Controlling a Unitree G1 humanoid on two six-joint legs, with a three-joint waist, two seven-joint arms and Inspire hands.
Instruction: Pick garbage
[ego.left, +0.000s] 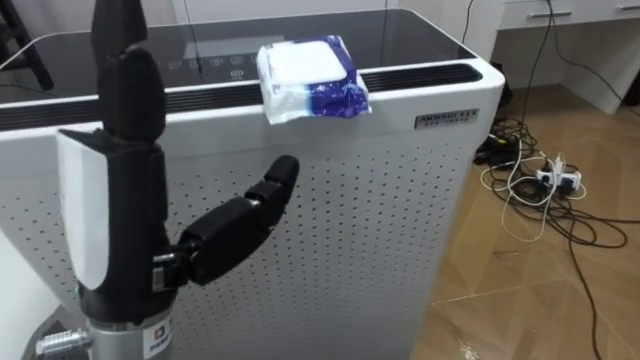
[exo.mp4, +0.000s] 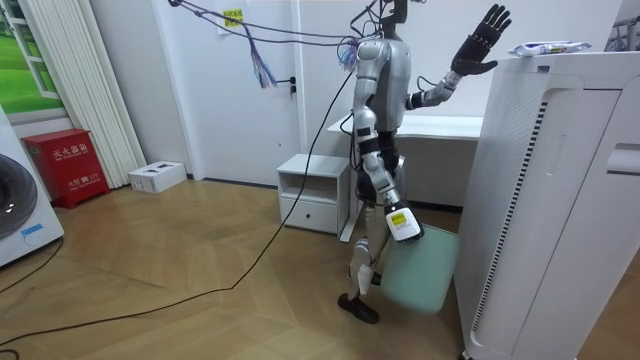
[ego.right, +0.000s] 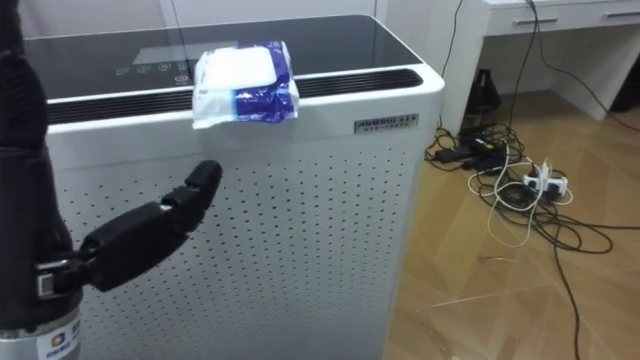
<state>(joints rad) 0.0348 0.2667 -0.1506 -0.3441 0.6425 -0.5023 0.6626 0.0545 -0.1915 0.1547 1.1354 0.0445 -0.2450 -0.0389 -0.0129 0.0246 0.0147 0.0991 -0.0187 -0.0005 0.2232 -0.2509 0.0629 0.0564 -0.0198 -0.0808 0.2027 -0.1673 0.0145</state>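
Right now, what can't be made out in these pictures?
- How the right hand meets the green bin: too small, room view.
- Bin's inside: hidden by its own wall, room view.
- Left hand fingertips: cut off by the top edge, left eye view.

Both eye views: from the head, close in, angled down at the top and perforated front of the air purifier (ego.left: 340, 230). The right eye sits slightly aside, so the same scene lies shifted left. Room view: well off, side-on, robot in frame from the neck down, air purifier at the room view's right. Shared: air purifier top, wipes pack (ego.left: 312, 78), raised left hand (ego.left: 135, 190)
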